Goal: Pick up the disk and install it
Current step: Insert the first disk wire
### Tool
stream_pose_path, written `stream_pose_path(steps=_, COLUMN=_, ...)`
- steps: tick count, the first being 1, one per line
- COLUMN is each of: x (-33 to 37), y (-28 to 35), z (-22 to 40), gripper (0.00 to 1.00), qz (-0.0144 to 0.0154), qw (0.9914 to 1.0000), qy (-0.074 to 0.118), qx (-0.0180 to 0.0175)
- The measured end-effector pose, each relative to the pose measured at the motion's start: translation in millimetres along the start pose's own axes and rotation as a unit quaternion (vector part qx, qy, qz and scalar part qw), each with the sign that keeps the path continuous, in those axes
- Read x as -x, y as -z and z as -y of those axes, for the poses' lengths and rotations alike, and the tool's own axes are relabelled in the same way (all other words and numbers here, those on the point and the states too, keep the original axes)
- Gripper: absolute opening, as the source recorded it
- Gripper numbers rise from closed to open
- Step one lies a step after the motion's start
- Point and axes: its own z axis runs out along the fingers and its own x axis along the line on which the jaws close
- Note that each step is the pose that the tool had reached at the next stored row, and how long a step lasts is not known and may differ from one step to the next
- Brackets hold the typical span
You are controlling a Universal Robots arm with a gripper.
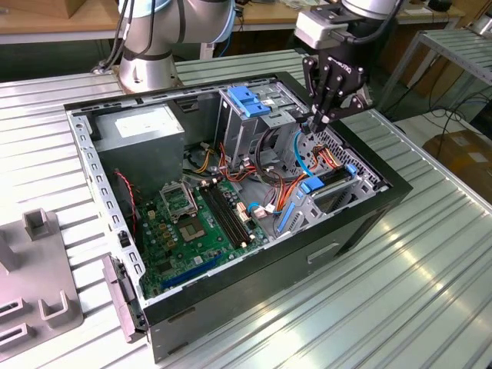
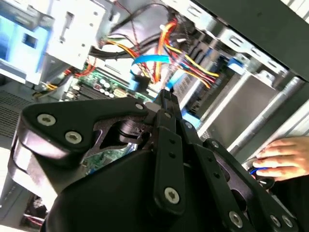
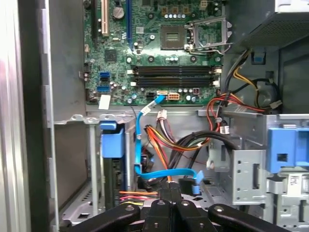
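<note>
The gripper [image 1: 319, 117] hangs above the open computer case [image 1: 361, 223], its fingers pressed together and holding nothing. The disk [image 1: 327, 183] sits just below it in the bay, toward the case's front wall, with its blue frame showing. Its long axis seems to run along that wall, and the tall metal cage [image 1: 250, 115] stands farther behind.

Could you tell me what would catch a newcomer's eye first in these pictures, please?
The open computer case lies on the ribbed metal table, its green circuit board exposed. The black pincer hangs over the tangle of coloured wires beside the tall metal cage with its blue tab. The disk, edged in blue, sits in the case's corner bay.
</note>
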Motion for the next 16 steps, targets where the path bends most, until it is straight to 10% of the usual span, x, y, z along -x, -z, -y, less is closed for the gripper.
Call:
stream_pose_path(steps=8, x=15.8, y=-2.5, z=-0.4, gripper=0.11, qz=-0.0013, qw=1.00000, qy=0.001, qx=-0.0001)
stream_pose_path(steps=16, x=19.3, y=-11.6, z=-1.0, gripper=0.42, qz=0.0000, qw=1.00000, qy=0.002, qx=-0.0001)
